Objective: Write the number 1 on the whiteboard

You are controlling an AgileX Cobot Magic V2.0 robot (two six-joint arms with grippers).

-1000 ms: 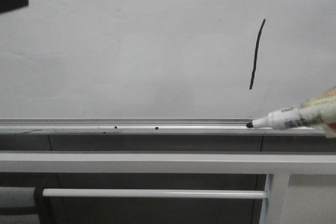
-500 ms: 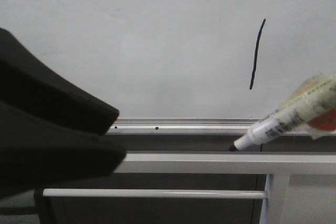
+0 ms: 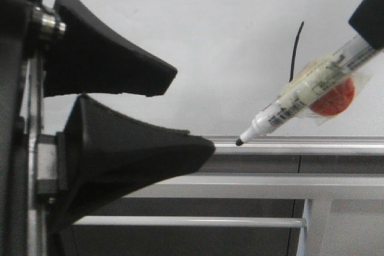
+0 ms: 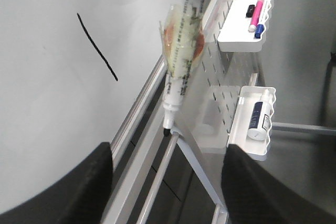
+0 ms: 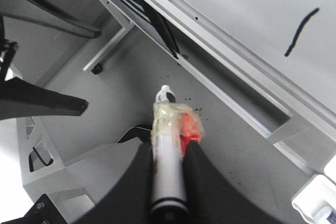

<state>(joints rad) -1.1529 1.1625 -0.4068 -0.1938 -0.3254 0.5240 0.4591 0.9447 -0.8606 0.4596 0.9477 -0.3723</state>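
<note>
Whiteboard [image 3: 198, 46] across the whole background of the front view, silver edge rail [image 3: 300, 143] along its foot. Number 1 [image 3: 295, 46] drawn right of centre as a thin black slanted stroke, lower end hidden behind the marker pen [image 3: 306, 97]. Pen slanted, black tip down just above the rail, wrapped in clear tape with a red patch, upper end in the right gripper [image 3: 369, 13] at the corner. Left gripper [image 3: 180, 112] large and close on the left, jaws apart, nothing between them.

From the left wrist: stroke [image 4: 97, 47] on the board [image 4: 47, 103], pen [image 4: 178, 61] hanging beside it, two white trays [image 4: 247, 22] on a pegboard [image 4: 220, 93]. Dark fingers [image 4: 68, 192] spread wide, empty.

From the right wrist: right gripper [image 5: 168, 182] clamped on the taped pen [image 5: 168, 145]; stroke [image 5: 301, 31] on the board [image 5: 252, 3].
</note>
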